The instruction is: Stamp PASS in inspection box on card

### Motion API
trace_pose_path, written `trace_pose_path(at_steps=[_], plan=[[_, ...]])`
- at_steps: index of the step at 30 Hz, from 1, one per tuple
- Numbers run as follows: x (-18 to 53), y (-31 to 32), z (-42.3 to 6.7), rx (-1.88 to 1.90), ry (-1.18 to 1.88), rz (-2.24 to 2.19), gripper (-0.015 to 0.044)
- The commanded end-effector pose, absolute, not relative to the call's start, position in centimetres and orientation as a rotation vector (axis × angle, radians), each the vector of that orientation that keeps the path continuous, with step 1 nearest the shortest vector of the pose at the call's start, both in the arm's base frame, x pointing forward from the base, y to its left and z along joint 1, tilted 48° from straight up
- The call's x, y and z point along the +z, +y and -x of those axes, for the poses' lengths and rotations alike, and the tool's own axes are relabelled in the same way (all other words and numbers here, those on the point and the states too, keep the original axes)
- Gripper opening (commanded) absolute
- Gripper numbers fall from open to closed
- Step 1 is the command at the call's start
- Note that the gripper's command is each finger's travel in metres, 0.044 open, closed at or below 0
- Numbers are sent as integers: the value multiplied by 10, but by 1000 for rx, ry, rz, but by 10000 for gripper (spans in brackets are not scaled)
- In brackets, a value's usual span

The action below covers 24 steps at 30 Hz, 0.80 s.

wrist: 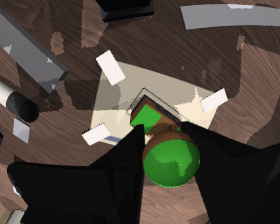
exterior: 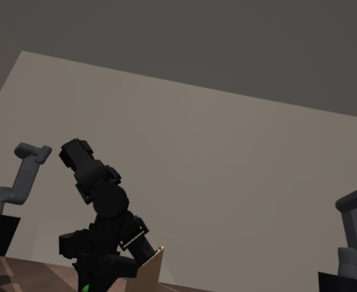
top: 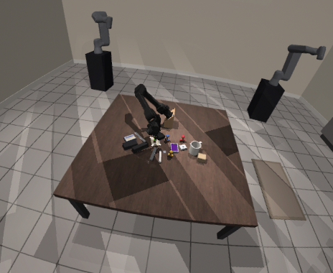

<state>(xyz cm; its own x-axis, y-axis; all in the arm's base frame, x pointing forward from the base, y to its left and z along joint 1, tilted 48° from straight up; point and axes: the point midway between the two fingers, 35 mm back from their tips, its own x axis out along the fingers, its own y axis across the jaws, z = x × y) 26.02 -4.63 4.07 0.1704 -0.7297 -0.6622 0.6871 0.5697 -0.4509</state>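
Observation:
My gripper (top: 156, 139) (wrist: 162, 129) is shut on the stamp, whose round green knob (wrist: 171, 162) (exterior: 85, 287) stands between the fingers. Its brown wooden base (wrist: 164, 121), with a green patch on top, shows beyond the fingertips. The stamp is over the pale card (wrist: 106, 107), held by white tape pieces. The base covers much of the outlined box (wrist: 145, 90); its far corner shows. I cannot tell whether the stamp touches the card, and its underside and any print below are hidden. A purple pad with a pale rim (top: 174, 147) lies right of the card in the top view.
Small blue (top: 167, 137), red (top: 182, 138) and yellow (top: 170, 154) pieces stand near the purple pad. A white mug (top: 195, 148) and wooden block (top: 202, 157) are to the right. Black cases (top: 140, 147), grey strips (wrist: 28, 47) and a white marker (top: 160, 156) surround the card. A wooden board (top: 169, 122) stands behind.

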Motion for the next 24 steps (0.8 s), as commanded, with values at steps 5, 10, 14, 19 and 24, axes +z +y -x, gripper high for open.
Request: trace_pose_path(at_steps=[5, 10, 14, 19, 24], plan=[[39, -48, -259, -1006, 974, 59, 0], [39, -49, -260, -1006, 974, 59, 0], [38, -49, -260, -1006, 974, 59, 0], [37, -50, -260, -1006, 974, 59, 0], [37, -51, -260, -1006, 974, 59, 0]])
